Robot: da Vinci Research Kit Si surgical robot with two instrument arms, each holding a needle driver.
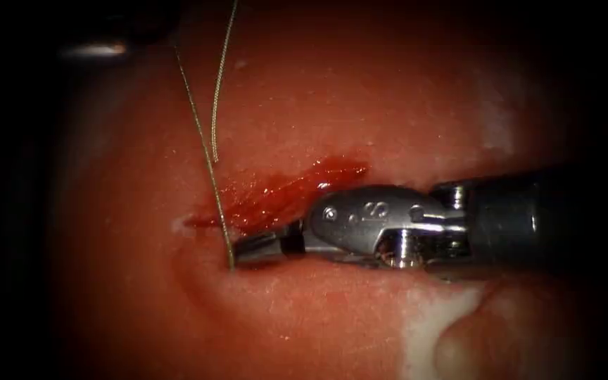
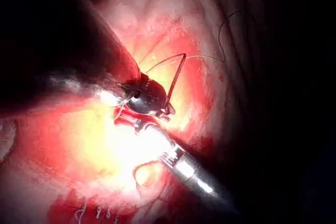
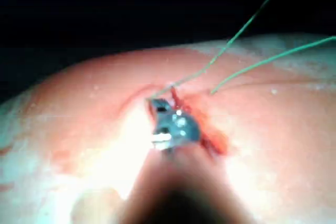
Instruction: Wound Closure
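right tool [image 1: 242,248]: enters from the right of the endoscope frame, tip pressed at the lower-left end of the cut. Jaws look together, nose down on the tissue where the thread meets it. Whether they pinch thread, tissue or a buried needle, can't tell.

thread [image 1: 205,151]: one taut strand runs from the upper part of the frame straight down to the tool tip. A second strand hangs beside it and goes into the skin just above the cut. The tautness suggests it's anchored at the tip or in the tissue there.

cut [image 1: 286,190]: diagonal, from mid-left up toward centre, wet with red fluid [image 1: 318,176]. The tool sits along its lower edge, likely so the tip reaches the end of the wound.

tissue [image 1: 360,98]: dimpled around the tool tip, so the tip bears down on it.

needle: no curve I can pick out with confidence; location can't be told. A dark bent strand by the tool in the left wrist view could be thread.

right wrist view: same tool [image 3: 164,109] on the wound, two thread [image 3: 247,24] strands fanning away from near its tip.

left tool: state can't be reported.
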